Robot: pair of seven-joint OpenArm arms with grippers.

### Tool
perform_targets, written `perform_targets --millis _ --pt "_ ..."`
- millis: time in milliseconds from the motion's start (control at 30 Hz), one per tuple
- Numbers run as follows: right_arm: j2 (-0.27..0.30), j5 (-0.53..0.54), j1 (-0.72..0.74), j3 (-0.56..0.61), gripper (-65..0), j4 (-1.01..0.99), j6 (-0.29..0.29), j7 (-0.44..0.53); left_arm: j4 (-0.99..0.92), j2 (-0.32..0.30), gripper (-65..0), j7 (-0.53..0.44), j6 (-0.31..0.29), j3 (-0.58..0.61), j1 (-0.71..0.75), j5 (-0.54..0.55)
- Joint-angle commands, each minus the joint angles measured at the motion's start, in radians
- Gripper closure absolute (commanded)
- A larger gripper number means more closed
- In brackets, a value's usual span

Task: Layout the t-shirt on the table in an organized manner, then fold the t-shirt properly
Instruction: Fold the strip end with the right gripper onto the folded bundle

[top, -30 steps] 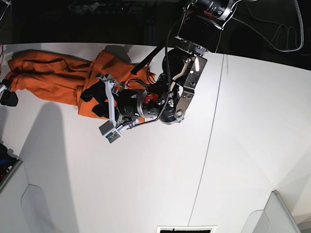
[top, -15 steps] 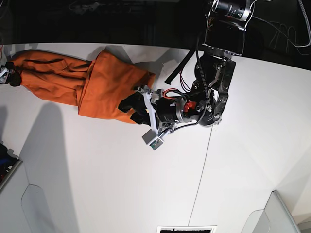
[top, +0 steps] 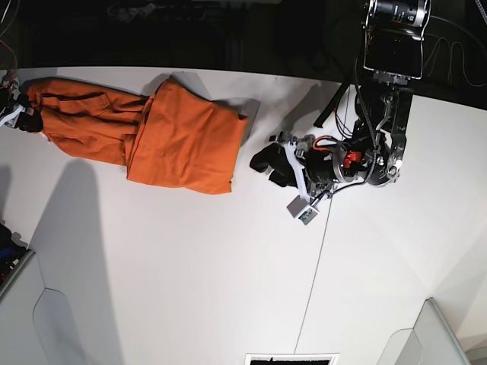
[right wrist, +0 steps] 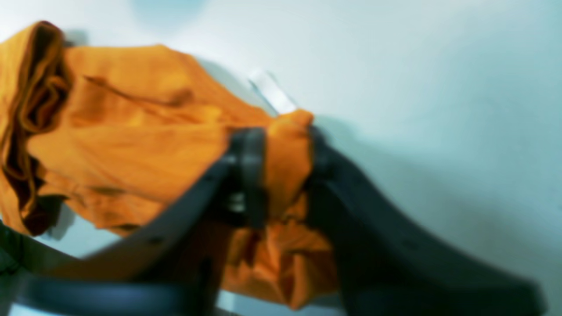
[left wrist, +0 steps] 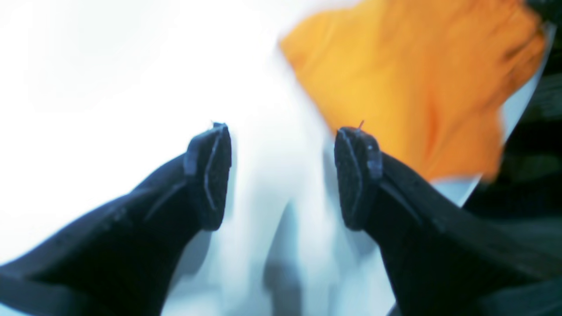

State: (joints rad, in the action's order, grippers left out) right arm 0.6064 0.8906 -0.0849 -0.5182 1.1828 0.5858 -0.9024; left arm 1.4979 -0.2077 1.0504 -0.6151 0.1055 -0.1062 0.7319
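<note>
Lay bunched lengthwise along the table's (top: 190,258) far edge, the t-shirt (top: 152,133), one end pinched in the right gripper (right wrist: 283,171), the other end nearer the left gripper (left wrist: 281,175), spread wide, empty, just beside the hem.

Bare table (top: 190,274) all along the near side of the t-shirt (top: 171,137); no obstacles there.
</note>
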Motion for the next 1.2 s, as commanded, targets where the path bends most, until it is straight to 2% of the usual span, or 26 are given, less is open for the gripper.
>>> perform_targets --millis 0,233,333,400,533,733,967,1067,1167 --pt "0.022 -0.011 0.013 -0.003 0.0 0.006 0.005 -0.010 0.016 -0.010 -39.5 -0.019 -0.010 -0.001 -0.003 0.017" --pt "0.025 -0.003 0.040 -0.004 0.0 0.055 0.006 -0.027 0.016 -0.009 -39.5 -0.045 -0.028 -0.001 0.095 0.016" --pt "0.013 0.057 0.043 -0.004 0.0 0.125 0.006 -0.085 0.016 0.020 -39.5 -0.053 -0.037 -0.001 0.129 0.029" --pt "-0.010 0.141 0.045 -0.004 0.0 0.193 0.010 -0.135 0.016 0.043 -39.5 -0.057 -0.046 0.000 0.145 0.034" --pt "-0.112 0.153 0.045 -0.004 0.0 0.388 0.021 -0.164 0.014 0.076 -39.5 -0.056 -0.060 0.001 0.172 0.033" --pt "-0.277 0.153 0.047 0.030 0.0 0.578 0.021 -0.148 0.013 0.075 -39.5 -0.057 -0.060 0.001 0.215 0.004" --pt "-0.431 0.129 0.063 0.195 0.0 0.623 0.021 -0.138 0.012 0.075 -39.5 -0.070 -0.060 0.001 0.240 -0.014" --pt "-0.487 0.053 0.077 0.279 0.0 0.623 0.021 -0.103 0.012 0.075 -39.5 -0.076 -0.060 0.001 0.240 -0.015" --pt "-0.517 -0.011 0.076 0.359 0.0 0.622 0.019 -0.098 0.012 0.074 -39.5 -0.082 -0.060 0.001 0.240 -0.015"
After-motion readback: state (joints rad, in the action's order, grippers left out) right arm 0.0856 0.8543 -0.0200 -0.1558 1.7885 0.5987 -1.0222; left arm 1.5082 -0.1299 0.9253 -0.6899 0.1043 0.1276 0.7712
